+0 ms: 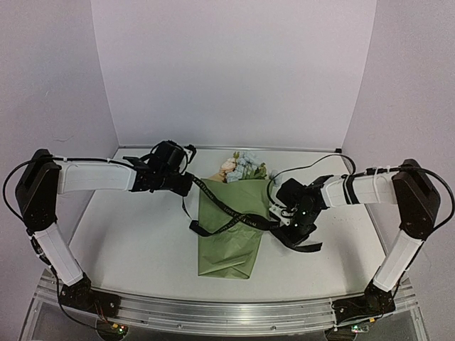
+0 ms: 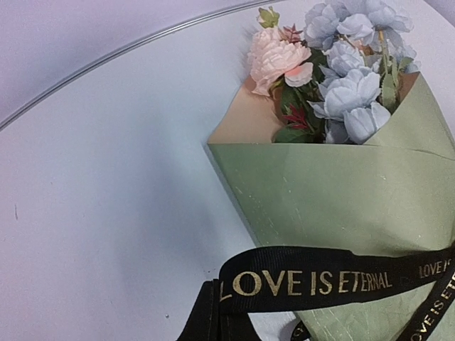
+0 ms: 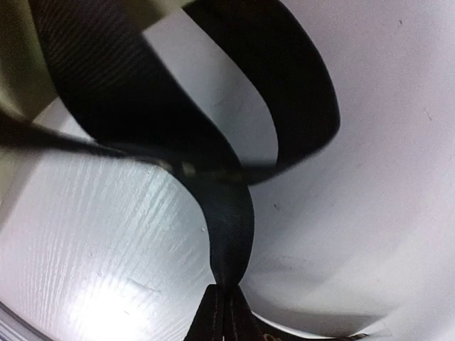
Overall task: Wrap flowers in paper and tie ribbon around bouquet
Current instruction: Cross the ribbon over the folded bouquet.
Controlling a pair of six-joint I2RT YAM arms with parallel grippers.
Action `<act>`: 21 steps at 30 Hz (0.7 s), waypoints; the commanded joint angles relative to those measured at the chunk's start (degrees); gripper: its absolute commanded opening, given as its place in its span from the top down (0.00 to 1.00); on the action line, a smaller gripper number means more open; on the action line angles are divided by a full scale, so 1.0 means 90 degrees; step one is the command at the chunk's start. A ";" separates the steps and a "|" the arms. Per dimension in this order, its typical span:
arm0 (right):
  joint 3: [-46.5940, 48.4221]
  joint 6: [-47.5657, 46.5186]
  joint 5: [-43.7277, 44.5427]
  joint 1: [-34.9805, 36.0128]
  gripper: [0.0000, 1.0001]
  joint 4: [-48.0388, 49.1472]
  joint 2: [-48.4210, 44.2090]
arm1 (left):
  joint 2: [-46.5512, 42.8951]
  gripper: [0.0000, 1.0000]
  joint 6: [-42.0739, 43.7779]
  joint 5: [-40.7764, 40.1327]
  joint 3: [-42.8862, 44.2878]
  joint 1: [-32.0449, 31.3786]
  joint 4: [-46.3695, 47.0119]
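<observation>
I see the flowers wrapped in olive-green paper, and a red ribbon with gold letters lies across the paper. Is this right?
Not fully. The ribbon is black, not red, as the left wrist view shows. The rest holds: it bears gold letters and lies across the olive-green paper that wraps the flowers.

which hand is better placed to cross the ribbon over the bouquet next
Probably right: the right hand grips the ribbon midway beside the bouquet; the left hand holds it near the top.

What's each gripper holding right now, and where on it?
Both pinch the ribbon: the left gripper left of the bouquet, the right gripper to its right.
</observation>
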 commanded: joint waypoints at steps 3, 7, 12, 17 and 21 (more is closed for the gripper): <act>0.1017 0.0335 0.0540 -0.0002 1.00 -0.1182 -0.0679 | -0.0270 1.00 -0.0126 -0.0689 -0.0148 0.0089 -0.0189; 0.1823 0.0428 0.0784 -0.0013 1.00 -0.1654 -0.0564 | -0.0358 1.00 -0.0165 -0.0697 -0.0240 0.0182 -0.0146; 0.2796 0.0740 0.1306 -0.0158 1.00 -0.2081 -0.0060 | -0.0336 1.00 -0.0250 -0.0703 -0.0335 0.0314 -0.0233; 0.3059 0.1275 0.1183 -0.0613 1.00 -0.2164 0.0271 | -0.0290 1.00 -0.0439 -0.0707 -0.0399 0.0456 -0.0529; 0.2689 0.1589 0.1123 -0.0866 1.00 -0.2189 0.0206 | -0.0506 1.00 -0.0626 -0.0700 -0.0624 0.0540 -0.0619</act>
